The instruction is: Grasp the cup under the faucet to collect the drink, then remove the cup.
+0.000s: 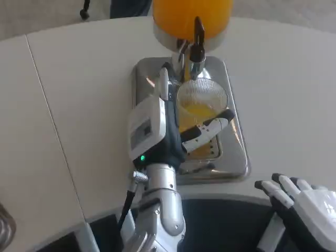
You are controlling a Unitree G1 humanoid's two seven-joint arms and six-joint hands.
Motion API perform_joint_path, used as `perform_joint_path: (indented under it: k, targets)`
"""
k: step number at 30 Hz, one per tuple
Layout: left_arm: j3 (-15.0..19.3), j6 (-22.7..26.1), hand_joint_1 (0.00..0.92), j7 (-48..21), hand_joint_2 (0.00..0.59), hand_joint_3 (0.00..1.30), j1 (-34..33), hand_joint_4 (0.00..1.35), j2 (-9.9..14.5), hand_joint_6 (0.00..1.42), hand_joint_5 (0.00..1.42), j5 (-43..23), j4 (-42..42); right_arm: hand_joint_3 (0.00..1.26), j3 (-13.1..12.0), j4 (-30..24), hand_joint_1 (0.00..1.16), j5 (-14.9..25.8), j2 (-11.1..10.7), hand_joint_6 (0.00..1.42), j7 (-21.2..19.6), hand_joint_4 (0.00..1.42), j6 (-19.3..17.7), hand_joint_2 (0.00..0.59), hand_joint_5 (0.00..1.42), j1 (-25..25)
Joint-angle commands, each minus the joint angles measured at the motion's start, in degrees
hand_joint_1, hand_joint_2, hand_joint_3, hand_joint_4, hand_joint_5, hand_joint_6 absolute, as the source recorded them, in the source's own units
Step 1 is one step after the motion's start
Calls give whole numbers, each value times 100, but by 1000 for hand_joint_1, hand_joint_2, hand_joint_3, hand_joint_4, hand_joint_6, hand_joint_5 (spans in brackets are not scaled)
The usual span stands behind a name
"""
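The left hand (pixel 173 123) wraps around the cup (pixel 201 105), its white back turned up toward the camera and its black-and-white fingers (pixel 210 128) curling across the cup's near side, but the grasp is still closing. The cup is a clear, ribbed plastic tumbler, standing upright over the steel drip tray (pixel 236 157) and directly below the black-handled faucet (pixel 197 44) of the orange drink dispenser (pixel 191 16). Orange liquid sits in its lower part, roughly a third to half full as far as the angle allows; whether any stream is running from the faucet cannot be told.

So the first step, reaching, appears done, grasping is still under way, and collecting is either under way or just finished. What remains, by my reading, is to finish the grasp and carry the cup out from under the spout and clear of the tray without tipping it.

The right hand (pixel 304 202) waits at the near edge of the white desk (pixel 79 105), well apart from the tray, fingers spread and holding nothing.
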Motion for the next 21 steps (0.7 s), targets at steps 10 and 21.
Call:
perform_joint_path:
  k: [10,21]
  targets:
    - [34,26,473,493,89,364,-36,444,-237,1424,890,-35,494,104,-300,-85,763,210,321,0,231,0,257,391,0,-281]
    - [332,-387,541,851,62,745,43,875,-235,1424,1180,-247,621,105,-148,-85,764,83,270,0,407,0,505,390,0,-403]
